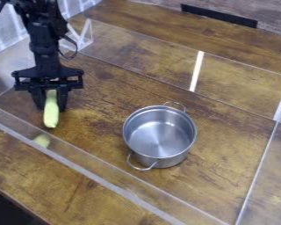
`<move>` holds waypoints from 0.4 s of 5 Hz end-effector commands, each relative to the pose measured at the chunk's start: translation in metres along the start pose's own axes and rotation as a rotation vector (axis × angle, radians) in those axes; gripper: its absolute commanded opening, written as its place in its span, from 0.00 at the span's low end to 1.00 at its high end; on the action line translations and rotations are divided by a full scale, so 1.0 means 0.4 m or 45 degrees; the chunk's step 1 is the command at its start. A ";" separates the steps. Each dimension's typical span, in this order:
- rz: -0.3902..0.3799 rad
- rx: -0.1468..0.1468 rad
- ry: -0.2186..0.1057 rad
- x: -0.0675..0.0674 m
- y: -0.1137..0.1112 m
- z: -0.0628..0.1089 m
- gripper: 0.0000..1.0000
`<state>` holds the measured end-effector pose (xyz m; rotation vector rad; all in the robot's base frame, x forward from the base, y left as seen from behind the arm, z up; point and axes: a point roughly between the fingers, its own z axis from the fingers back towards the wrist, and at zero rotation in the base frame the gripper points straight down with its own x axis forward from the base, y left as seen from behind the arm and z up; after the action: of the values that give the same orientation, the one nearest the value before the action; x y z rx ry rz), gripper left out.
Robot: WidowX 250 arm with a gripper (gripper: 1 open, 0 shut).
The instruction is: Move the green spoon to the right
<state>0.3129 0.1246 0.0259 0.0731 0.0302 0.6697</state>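
Wooden tabletop (225, 79) under clear panels carries our work. Near its left edge we see the tool (49, 93) pointing down with its jaws around the green spoon (50, 111); whether they grip we cannot tell. A steel pot (160, 134) stands well apart, toward the right.

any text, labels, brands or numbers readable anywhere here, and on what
None can be read.
The steel pot, the green spoon, the gripper and the wooden table show no lettering at this picture size.
The dark strip at the far edge is too small and blurred to tell whether it bears any.
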 end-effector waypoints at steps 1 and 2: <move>0.008 -0.028 -0.132 0.024 -0.019 0.096 0.00; 0.025 -0.021 -0.136 0.018 -0.023 0.107 0.00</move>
<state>0.3122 0.1191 0.0318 0.0920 0.0388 0.6965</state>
